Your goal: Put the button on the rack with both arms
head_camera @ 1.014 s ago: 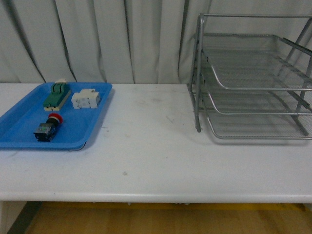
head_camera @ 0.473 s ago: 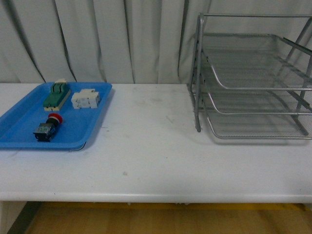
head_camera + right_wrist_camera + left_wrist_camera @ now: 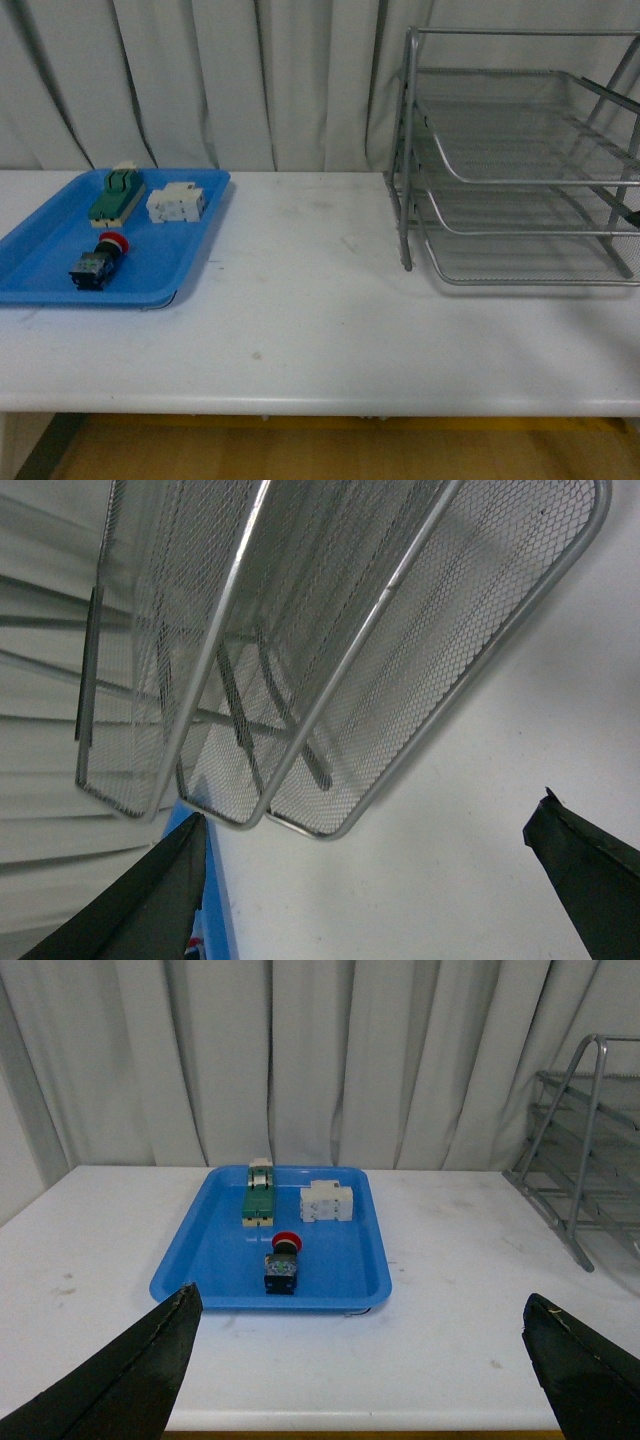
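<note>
Front view: the button (image 3: 98,262), with a glossy round red cap on a dark blocky body, lies on its side in a flat blue plastic tray (image 3: 40,250). A green-and-cream terminal block (image 3: 116,196) and a white rectangular block (image 3: 177,204) lie behind it. The rack (image 3: 510,180), three tiers of silver wire mesh in a tubular frame, stands well apart on the matte white table (image 3: 300,330).

Left wrist view: the left gripper (image 3: 360,1300) hangs high over the table's near edge, aimed level at the curtain. Its two dark wedge-shaped fingers (image 3: 130,1380) are spread wide with nothing between them. The button (image 3: 282,1265) lies ahead of the gripper, slightly toward the finger marked here, inside the tray (image 3: 220,1250) (red cap pointing away). The rack (image 3: 585,1160) stands far off to the other side.

Right wrist view: the right gripper (image 3: 372,810) is rolled steeply, so the table runs slantwise. Its fingers (image 3: 590,880) are also wide apart and empty. The rack's (image 3: 300,630) rounded mesh tray fronts lie close ahead of it.
</note>
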Motion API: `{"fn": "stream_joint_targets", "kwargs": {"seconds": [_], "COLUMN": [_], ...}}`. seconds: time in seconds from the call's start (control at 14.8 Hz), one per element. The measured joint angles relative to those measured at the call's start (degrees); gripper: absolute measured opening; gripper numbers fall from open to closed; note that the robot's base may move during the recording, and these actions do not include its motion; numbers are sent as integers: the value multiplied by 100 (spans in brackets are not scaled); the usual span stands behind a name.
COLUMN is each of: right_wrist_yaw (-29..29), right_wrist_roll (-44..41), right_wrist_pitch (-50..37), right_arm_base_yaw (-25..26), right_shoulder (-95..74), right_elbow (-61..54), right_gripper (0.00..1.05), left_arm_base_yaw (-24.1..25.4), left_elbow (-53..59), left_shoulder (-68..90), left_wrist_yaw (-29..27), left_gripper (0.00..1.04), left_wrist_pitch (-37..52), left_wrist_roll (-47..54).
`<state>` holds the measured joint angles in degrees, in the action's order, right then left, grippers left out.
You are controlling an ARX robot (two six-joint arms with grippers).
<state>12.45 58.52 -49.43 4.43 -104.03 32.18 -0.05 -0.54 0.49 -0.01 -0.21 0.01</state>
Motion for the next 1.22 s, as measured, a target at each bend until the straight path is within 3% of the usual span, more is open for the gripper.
{"fn": "stream_joint_targets", "kwargs": {"seconds": [0.27, 0.68, 0.95, 1.15, 1.22], "right_wrist_yaw": [-122, -647, -964, -984, -920], "right_wrist_roll": [573, 730, 702, 973, 1274], "right_wrist_pitch": [483, 1320, 1318, 706, 435], "right_arm_base_yaw": [-225, -570, -743, -780, -778], "right_shoulder": [-833, -1888, -2389, -2245, -2155], "right_elbow": [1099, 2656, 3211, 2787, 2470], "right_gripper": [98, 97, 50, 13, 9], "left_arm_base_yaw": [0, 0, 0, 0, 0], "left_elbow": [0, 0, 0, 0, 0], "left_shoulder": [0, 0, 0, 0, 0], "left_wrist_yaw": [2, 0, 0, 2, 0], "left_gripper": [98, 98, 98, 98, 98], "left_wrist_pitch": [0, -2, -2, 0, 0], "left_wrist_roll": [0, 0, 0, 0, 0]}}
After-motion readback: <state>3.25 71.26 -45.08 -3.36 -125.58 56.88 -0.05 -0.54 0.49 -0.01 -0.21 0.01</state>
